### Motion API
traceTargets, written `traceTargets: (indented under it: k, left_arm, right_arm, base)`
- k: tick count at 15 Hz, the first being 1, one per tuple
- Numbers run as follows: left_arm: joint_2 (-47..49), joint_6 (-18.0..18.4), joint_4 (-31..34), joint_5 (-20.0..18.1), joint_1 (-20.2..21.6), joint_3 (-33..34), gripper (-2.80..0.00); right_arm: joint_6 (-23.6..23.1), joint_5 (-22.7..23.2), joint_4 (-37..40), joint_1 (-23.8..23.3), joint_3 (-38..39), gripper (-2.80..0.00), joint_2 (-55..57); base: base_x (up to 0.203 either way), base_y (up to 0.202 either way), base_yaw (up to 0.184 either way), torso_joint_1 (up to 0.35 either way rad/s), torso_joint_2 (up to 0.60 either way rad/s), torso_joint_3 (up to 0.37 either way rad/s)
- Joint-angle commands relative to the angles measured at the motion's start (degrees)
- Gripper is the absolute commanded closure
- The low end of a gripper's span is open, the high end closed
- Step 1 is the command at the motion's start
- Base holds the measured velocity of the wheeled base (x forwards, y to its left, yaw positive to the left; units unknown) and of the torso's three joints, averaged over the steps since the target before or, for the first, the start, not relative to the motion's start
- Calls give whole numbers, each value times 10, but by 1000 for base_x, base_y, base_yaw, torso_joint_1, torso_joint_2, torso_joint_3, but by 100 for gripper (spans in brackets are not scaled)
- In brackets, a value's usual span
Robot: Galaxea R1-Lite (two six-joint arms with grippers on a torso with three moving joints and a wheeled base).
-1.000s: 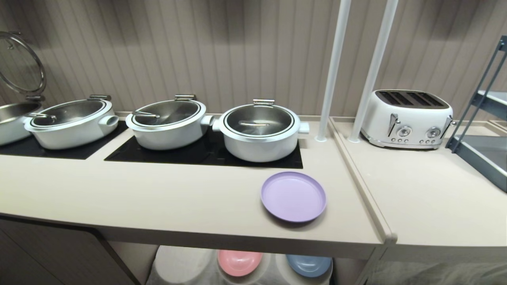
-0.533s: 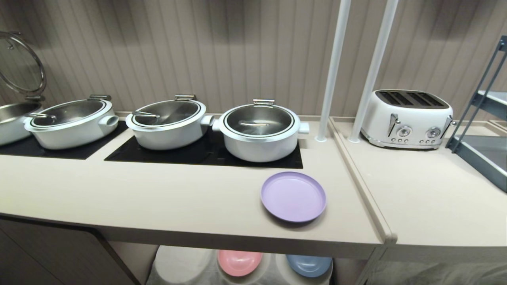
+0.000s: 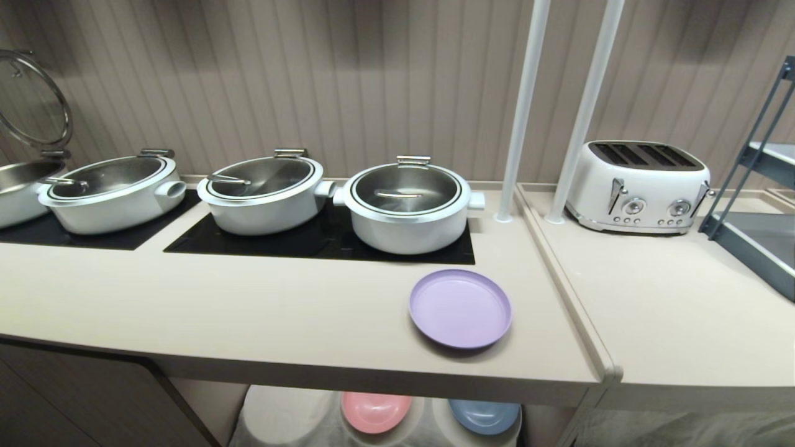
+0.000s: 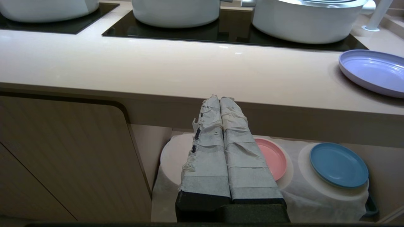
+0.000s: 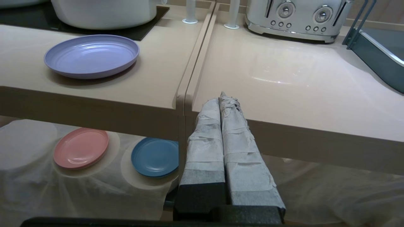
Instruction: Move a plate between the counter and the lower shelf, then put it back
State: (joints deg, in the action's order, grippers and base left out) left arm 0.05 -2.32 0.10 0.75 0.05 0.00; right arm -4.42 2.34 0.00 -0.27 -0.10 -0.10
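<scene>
The lilac plate (image 3: 460,308) (image 4: 374,72) (image 5: 92,55) lies flat on the beige counter (image 3: 261,310) near its right end, in front of the rightmost pot. Below the counter, the lower shelf (image 4: 328,201) (image 5: 38,189) is draped in white cloth with round humps. Neither arm shows in the head view. My left gripper (image 4: 220,98) is shut and empty, held in front of the counter's edge, left of the plate. My right gripper (image 5: 222,97) is shut and empty too, level with the counter edge, right of the plate.
A pink plate (image 4: 273,157) (image 5: 81,152) and a blue plate (image 4: 339,165) (image 5: 155,157) sit on humps of the shelf. Several white pots (image 3: 407,205) stand on black cooktop panels. A toaster (image 3: 640,185), two white poles (image 3: 520,112) and a grey-blue rack (image 3: 761,205) stand to the right.
</scene>
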Motion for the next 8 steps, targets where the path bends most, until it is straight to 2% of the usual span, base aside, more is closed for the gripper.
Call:
traceTargets:
  k: [1, 8]
  left_arm:
    - [0, -1, 0, 0, 0, 0, 0]
    - [0, -1, 0, 0, 0, 0, 0]
  right_arm:
    - [-4, 1, 0, -1, 1, 0, 1]
    - [7, 0, 0, 0, 1, 0, 1]
  base:
    - [0, 0, 0, 0, 0, 0]
    - [0, 0, 0, 0, 0, 0]
